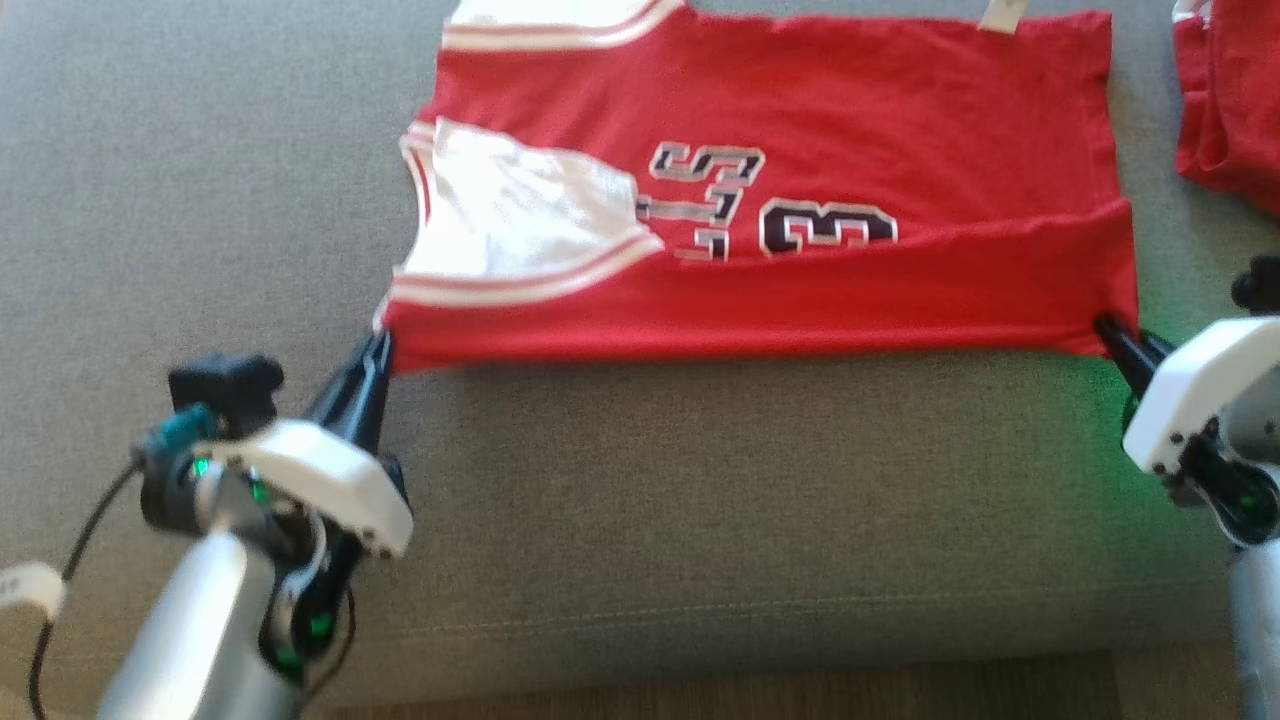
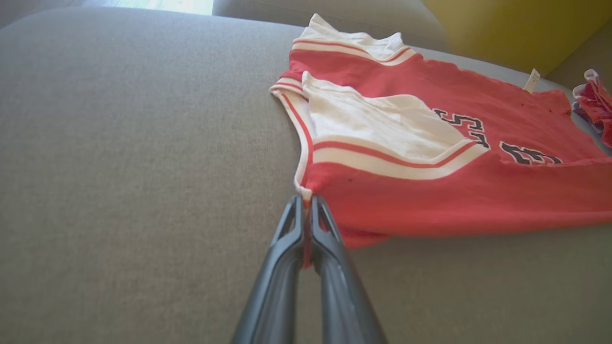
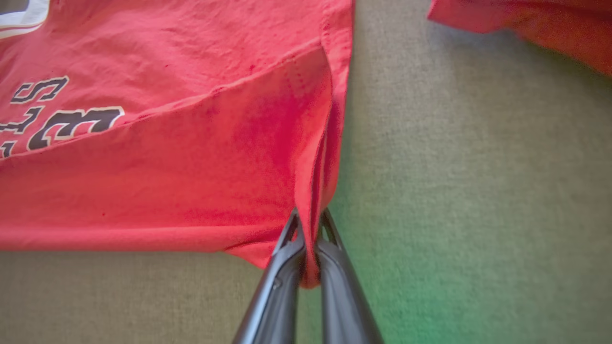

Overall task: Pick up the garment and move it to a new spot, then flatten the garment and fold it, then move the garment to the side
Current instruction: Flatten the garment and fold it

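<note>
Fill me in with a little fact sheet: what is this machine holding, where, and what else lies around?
surface: grey upholstered cushion
garment: red basketball jersey with white-striped trim, spread out sideways
fold: near strip folded over, hiding part of the number
left jaws: shut on the near left corner, by the trim
right jaws: shut on the near right corner, at the hem
nearby: second red garment at far right, apart from the jersey; pale tag at the jersey's far edge
</note>
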`<state>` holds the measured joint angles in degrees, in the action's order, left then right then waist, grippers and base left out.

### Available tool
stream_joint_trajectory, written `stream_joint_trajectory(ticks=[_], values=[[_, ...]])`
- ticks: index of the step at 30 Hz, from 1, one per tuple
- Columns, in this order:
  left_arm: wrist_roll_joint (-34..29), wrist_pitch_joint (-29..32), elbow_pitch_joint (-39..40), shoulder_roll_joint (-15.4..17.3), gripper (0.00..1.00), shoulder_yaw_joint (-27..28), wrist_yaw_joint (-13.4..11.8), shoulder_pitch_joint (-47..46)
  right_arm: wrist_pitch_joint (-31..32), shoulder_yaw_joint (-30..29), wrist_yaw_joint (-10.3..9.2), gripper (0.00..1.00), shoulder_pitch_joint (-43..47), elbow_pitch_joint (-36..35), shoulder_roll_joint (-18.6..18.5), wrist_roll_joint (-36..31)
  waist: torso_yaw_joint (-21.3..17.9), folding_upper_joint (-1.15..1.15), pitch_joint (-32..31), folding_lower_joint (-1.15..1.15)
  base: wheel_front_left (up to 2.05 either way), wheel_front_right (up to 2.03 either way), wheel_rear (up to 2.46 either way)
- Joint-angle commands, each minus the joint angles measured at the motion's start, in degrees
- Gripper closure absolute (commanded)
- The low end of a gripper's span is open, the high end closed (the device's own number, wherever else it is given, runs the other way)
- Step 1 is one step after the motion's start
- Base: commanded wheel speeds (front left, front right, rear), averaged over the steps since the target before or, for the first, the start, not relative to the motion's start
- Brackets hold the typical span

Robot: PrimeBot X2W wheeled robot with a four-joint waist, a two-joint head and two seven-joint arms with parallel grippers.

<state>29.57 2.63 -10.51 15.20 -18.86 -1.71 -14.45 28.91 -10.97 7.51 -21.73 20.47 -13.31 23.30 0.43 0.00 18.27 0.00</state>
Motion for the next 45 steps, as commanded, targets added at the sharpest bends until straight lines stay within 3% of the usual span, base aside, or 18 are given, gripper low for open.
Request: stream_joint_trajectory(ticks=[1,11,25,26,27,28,29,30,31,32,39,43,45], values=[[0.68,0.56,3.63,2.50,1.00,2.26,-1.15,1.53,0.70,0.54,-0.02,1.00,1.29,-3.01,-2.00,0.86,-0.05,0.00,-0.62,0.00,0.00,0.00,0.00],[1.14,4.91,17.25,2.97,1.00,-0.56,-5.10,15.75,3.67,-0.72,-0.02,1.00,9.50,-10.65,-5.11,1.80,1.86,0.00,-1.96,0.00,0.00,0.00,0.00],[1.59,6.40,19.90,3.49,1.00,-1.68,-6.54,20.08,11.92,-3.26,-0.02,1.00,20.57,-22.80,-4.46,0.41,3.42,0.00,-3.44,0.00,0.00,0.00,0.00],[1.55,6.44,19.65,3.55,1.00,-1.75,-6.55,20.05,12.22,-3.29,-0.02,0.90,20.94,-23.03,-4.28,0.14,3.32,0.00,-3.42,0.00,0.00,0.00,0.00],[1.52,6.44,19.38,3.58,1.00,-1.79,-6.55,19.98,12.42,-3.24,-0.02,0.64,21.21,-23.23,-4.05,-0.12,3.19,0.00,-3.41,0.00,0.00,0.00,0.00],[1.58,6.46,19.13,3.54,0.78,-1.80,-6.58,19.91,12.52,-3.20,-0.02,0.15,21.36,-23.43,-3.80,-0.34,3.04,0.00,-3.38,0.00,0.00,0.00,0.00],[1.58,6.46,19.13,3.54,0.78,-1.80,-6.58,19.91,12.52,-3.20,-0.02,0.15,21.36,-23.43,-3.80,-0.34,3.04,0.00,-3.38,0.00,0.00,0.00,0.00],[1.64,6.65,18.89,3.60,0.60,-1.86,-6.58,19.86,12.37,-3.27,-0.02,0.00,21.37,-23.69,-3.48,-0.49,2.91,0.00,-3.36,0.00,0.00,0.00,0.00],[1.75,6.83,18.70,3.62,0.36,-1.88,-6.58,19.81,12.02,-3.33,-0.02,0.00,21.36,-24.03,-3.22,-0.67,2.79,0.00,-3.33,0.00,0.00,0.00,0.00],[1.84,6.91,18.57,3.62,0.00,-1.85,-6.63,19.77,11.30,-3.48,-0.02,0.00,21.30,-24.61,-3.09,-0.88,2.69,0.00,-3.32,0.00,0.00,0.00,0.00],[1.82,5.86,20.12,4.12,0.00,-0.40,-7.25,18.73,1.54,-3.94,-0.02,0.00,19.92,-32.78,-3.08,-3.54,1.48,0.00,-3.64,0.00,0.00,0.00,0.00],[0.77,4.47,22.01,4.92,0.00,1.94,-7.42,13.00,-7.75,-0.37,-0.02,0.00,17.79,-36.31,-1.86,-4.08,0.68,0.00,-3.08,0.00,0.00,0.00,0.00],[0.23,5.82,21.80,5.78,0.00,1.89,-6.24,7.81,-10.86,2.06,-0.02,0.00,17.10,-36.26,-0.87,-4.21,0.44,0.00,-2.21,0.00,0.00,0.00,0.00]])
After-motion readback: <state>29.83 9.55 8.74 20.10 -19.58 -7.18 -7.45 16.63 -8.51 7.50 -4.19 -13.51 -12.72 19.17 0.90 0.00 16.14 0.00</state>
